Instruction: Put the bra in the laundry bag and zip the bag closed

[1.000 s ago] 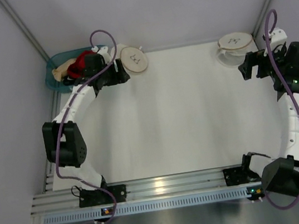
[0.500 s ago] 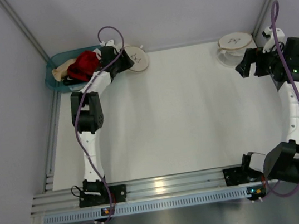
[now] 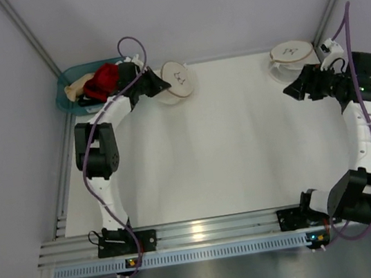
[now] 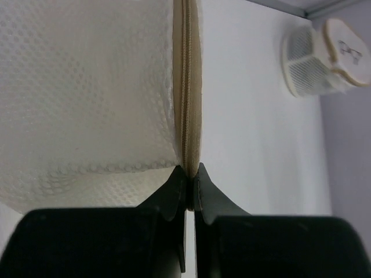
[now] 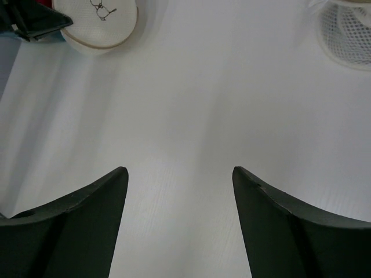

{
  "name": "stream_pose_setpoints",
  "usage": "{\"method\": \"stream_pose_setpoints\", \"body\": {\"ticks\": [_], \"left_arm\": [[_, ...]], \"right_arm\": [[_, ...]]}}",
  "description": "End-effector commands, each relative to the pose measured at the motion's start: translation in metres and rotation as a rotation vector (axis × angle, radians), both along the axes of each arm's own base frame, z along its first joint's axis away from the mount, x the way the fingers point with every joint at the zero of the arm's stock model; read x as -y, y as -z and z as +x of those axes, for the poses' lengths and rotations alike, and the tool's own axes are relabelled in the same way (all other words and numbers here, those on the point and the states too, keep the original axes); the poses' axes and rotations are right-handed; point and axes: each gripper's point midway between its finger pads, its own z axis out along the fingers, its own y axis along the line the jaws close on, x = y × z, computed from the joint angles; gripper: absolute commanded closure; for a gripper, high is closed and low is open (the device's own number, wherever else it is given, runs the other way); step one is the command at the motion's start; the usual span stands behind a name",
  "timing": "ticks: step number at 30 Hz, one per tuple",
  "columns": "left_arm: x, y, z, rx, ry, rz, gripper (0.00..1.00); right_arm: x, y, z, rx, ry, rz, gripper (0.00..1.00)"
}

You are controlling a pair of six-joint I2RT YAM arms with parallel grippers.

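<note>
The left tool point(image 4: 189, 169) is clamped on the tan zip rim of the round cream-white mesh laundry bag point(image 3: 178, 78), towards the upper left of the white bench point(image 3: 243, 151). The right tool point(image 5: 178, 169) hangs over the bench at the right, jaws apart. The black fabric bra point(image 3: 89, 99) lies in the teal plastic bin point(image 3: 65, 83) at upper left, partly under a red garment point(image 3: 103, 78).

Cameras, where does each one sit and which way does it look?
Top camera: above and behind the robot, looking down on the table; the left arm and right arm show.
Left wrist camera: on the left arm, looking along the left gripper, shut on a mesh bag's zip rim.
Right wrist camera: on the right arm, looking over the table past the open right gripper.
Shared: both wrist views show the mesh bag and the second bag.
</note>
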Motion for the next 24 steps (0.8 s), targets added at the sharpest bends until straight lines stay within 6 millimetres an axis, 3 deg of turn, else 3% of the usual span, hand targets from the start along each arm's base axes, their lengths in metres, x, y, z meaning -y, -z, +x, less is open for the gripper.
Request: {"method": "stream_pose_setpoints", "body": {"ticks": [1, 2, 3, 4, 6, 7, 9, 16, 20, 24], "left_arm": [[0.016, -0.119, -0.064, 0.115, 0.127, -0.188, 1.00], [0.021, -0.123, -0.083, 0.067, 0.161, -0.242, 1.00], [0.022, -0.148, -0.101, 0.104, 0.190, -0.275, 1.00], [0.021, -0.132, -0.117, 0.044, 0.197, -0.295, 1.00], [0.026, -0.151, -0.149, 0.013, 0.265, -0.377, 1.00], [0.027, -0.143, -0.160, -0.021, 0.281, -0.403, 1.00], [0.030, -0.151, -0.185, -0.085, 0.338, -0.470, 1.00], [0.035, -0.154, -0.239, -0.173, 0.496, -0.562, 1.00], [0.036, -0.151, -0.265, -0.214, 0.564, -0.569, 1.00], [0.044, -0.145, -0.296, -0.266, 0.658, -0.571, 1.00]], "right_arm": [[-0.028, -0.022, -0.013, 0.060, -0.082, 0.095, 0.27], [-0.035, -0.023, -0.014, 0.066, -0.103, 0.098, 0.28], [-0.039, -0.022, -0.016, 0.062, -0.117, 0.103, 0.31], [-0.044, -0.023, -0.017, 0.062, -0.129, 0.104, 0.31], [-0.058, -0.024, -0.018, 0.070, -0.170, 0.105, 0.31], [-0.063, -0.025, -0.018, 0.065, -0.177, 0.116, 0.31], [-0.080, -0.029, -0.018, 0.074, -0.233, 0.139, 0.31], [-0.147, -0.049, -0.028, 0.043, -0.439, 0.304, 0.20], [-0.178, -0.030, -0.035, -0.025, -0.517, 0.342, 0.18], [-0.183, -0.002, -0.034, -0.076, -0.524, 0.336, 0.20]]}}
